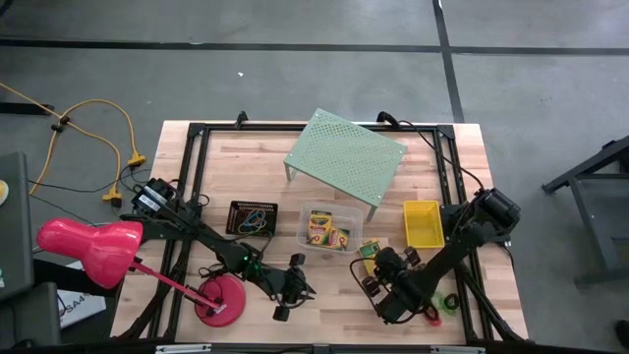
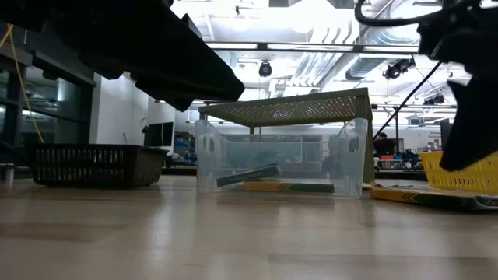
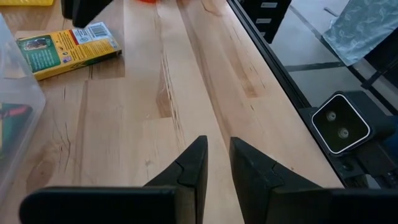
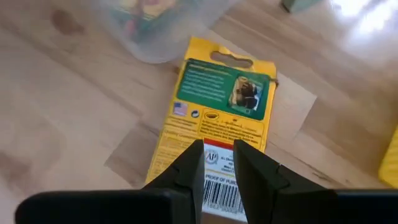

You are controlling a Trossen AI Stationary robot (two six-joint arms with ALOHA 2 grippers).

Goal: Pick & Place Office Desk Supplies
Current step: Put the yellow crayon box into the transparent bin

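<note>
Left gripper (image 3: 217, 163) hangs over bare surface (image 3: 186, 93), fingers narrowly apart and empty. Right gripper (image 4: 219, 167) holds a card box (image 4: 217, 124) beside the tub (image 1: 329, 228), fingers closed on it. The high view shows the basket (image 1: 423, 223).

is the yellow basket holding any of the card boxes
No, in the high view the yellow basket shows only its bare yellow floor, with no card box inside.

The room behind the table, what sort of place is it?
Probably a lab or workshop: bare ceiling pipes overhead, a concrete floor marked with dark lines, and a yellow cable lying loose beside the wooden table.
</note>
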